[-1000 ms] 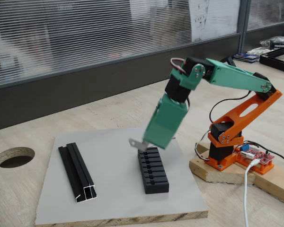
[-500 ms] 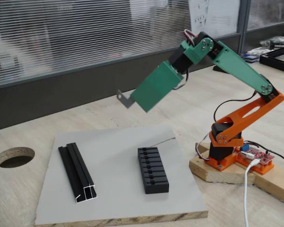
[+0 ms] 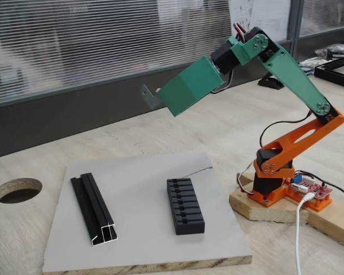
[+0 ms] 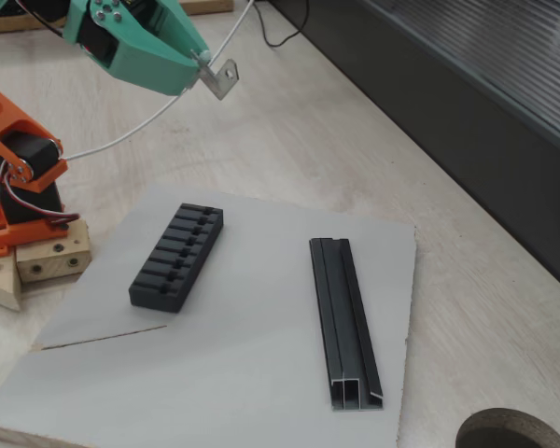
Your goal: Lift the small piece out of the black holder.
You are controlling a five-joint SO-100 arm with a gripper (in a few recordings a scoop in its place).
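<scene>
While clamped in closed jaws, small piece high above black holder.

Office-type lab or workshop: pale wooden table with a round cable hole, glazed partition with slatted blinds behind the table.

No legible text, labels, brands, numbers or signs appear in either fixed view. Sheets of paper hang on the window behind and above the gripper; their print is too small to read. The red circuit board beside the arm base shows no readable markings.
</scene>
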